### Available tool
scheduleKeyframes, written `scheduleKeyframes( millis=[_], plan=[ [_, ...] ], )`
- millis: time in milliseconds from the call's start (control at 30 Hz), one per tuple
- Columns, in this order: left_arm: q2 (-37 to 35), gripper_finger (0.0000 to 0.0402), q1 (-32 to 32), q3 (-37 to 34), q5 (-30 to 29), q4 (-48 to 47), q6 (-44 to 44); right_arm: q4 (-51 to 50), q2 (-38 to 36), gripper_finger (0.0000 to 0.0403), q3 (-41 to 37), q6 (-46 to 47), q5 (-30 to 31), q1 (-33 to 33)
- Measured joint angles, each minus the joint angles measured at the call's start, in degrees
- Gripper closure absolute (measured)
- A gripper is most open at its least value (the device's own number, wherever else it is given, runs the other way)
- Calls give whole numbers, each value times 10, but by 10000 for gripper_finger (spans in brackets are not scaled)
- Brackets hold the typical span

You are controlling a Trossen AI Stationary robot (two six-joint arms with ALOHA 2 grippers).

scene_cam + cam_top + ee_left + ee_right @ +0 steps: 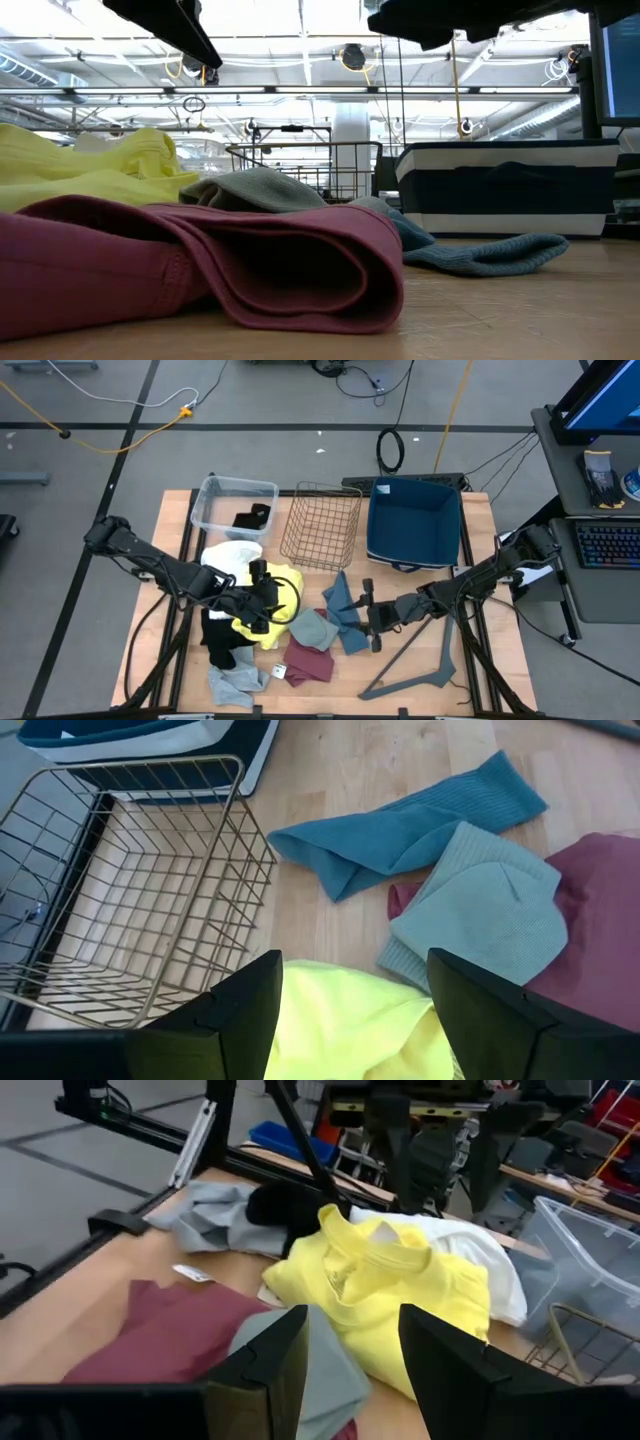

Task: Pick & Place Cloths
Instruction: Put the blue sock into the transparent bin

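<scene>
— What is seen on the wooden surface (480,650)?
— Cloths (300,635) are heaped between both grippers.
— And the jaws?
— Left gripper (355,1010) and right gripper (350,1350) are held open, empty. Two cloths could be snagged together.

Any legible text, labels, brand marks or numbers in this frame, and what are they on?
No text can be read in any view.
White tag by the maroon cloth: any print is too small to read.
Yellow cloth: faint marking inside the collar, too blurred to read.
Monitor off the table's edge: plain blue screen, nothing legible.
Keyboard: key legends too small.
</scene>
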Motion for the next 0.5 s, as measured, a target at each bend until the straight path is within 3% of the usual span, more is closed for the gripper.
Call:
scheduleKeyframes(
  millis=[200,333,500],
  plan=[
    [-6,151,7,-1,1,-10,2,-53,0,250,27,3,23,-1],
    [-20,151,18,-1,1,-11,1,-243,0,250,107,59,77,-3],
    [-43,151,19,-14,1,2,1,-449,0,250,175,203,76,-23]
  ],
)
